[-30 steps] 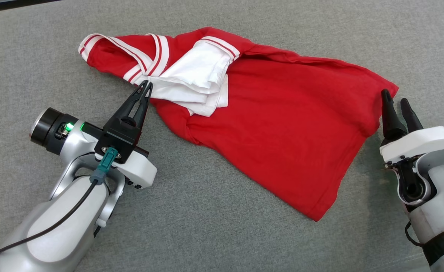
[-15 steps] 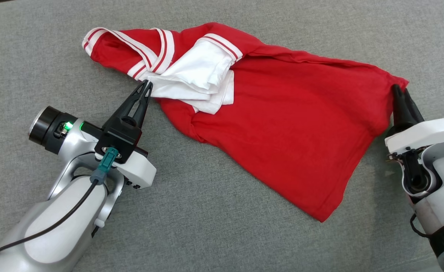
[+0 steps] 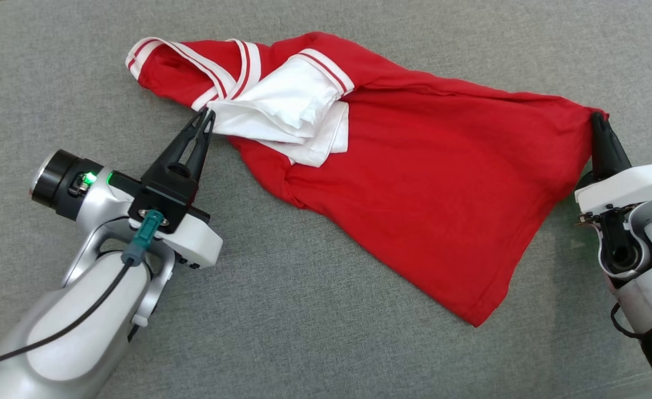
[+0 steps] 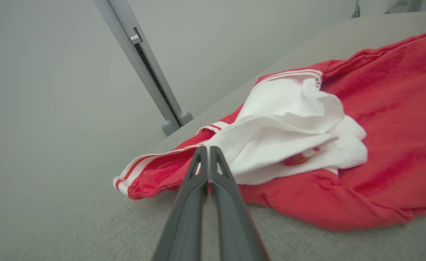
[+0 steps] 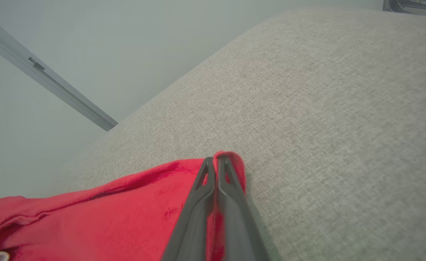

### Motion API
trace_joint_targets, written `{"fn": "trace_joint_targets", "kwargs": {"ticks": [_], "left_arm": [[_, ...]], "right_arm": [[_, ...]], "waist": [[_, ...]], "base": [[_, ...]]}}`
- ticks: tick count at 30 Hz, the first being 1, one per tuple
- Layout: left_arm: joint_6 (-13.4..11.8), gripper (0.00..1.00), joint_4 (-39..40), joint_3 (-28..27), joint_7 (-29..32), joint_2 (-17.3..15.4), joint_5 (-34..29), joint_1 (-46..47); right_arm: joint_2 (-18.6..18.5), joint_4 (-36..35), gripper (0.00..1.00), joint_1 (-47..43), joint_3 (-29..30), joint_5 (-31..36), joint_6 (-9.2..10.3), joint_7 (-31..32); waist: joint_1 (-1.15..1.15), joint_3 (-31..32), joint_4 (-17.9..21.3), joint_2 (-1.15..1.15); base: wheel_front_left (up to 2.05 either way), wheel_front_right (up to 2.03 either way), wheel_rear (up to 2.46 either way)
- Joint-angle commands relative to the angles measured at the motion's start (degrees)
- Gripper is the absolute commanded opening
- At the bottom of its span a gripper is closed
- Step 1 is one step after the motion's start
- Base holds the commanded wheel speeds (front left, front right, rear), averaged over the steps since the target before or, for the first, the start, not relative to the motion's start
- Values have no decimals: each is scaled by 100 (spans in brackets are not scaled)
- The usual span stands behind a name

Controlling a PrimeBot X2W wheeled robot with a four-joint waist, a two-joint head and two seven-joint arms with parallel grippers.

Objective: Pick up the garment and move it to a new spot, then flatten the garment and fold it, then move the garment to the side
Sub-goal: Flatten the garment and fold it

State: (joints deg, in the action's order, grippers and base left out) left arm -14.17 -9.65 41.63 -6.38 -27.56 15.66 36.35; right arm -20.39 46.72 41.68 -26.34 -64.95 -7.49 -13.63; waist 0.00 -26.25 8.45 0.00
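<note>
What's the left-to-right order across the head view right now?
left gripper, shut on the garment's trim edge → white folded panel → red body → right gripper, shut on the garment's right corner. The striped sleeve overlaps the left gripper, so it is left out.

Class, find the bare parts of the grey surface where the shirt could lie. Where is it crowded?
Free: the surface between left gripper and right gripper, nearer than the shirt; the strip beyond it. Crowded: both shirt ends, where the grippers clamp it.

Grey fabric surface, grey metal rail
</note>
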Motion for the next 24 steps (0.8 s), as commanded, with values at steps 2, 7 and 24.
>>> {"fn": "trace_joint_targets", "kwargs": {"ticks": [2, 7, 24], "left_arm": [[-9, 0, -1, -98, -98, -43, 55, 115], [162, 0, 63, -358, -126, -281, 94, 654], [1587, 0, -1989, -680, 393, -255, -330, 5681]], "right_arm": [[-125, -134, 0, 86, -43, 15, 0, -83], [-433, -707, 0, 318, -51, 58, 0, -154], [-848, -578, 0, 4207, -657, 1486, 1, 67]], "waist": [[0, 102, -13, 0], [0, 383, -65, 0], [0, -447, -210, 0]], "base": [[0, 0, 0], [0, 0, 0], [0, 0, 0]]}}
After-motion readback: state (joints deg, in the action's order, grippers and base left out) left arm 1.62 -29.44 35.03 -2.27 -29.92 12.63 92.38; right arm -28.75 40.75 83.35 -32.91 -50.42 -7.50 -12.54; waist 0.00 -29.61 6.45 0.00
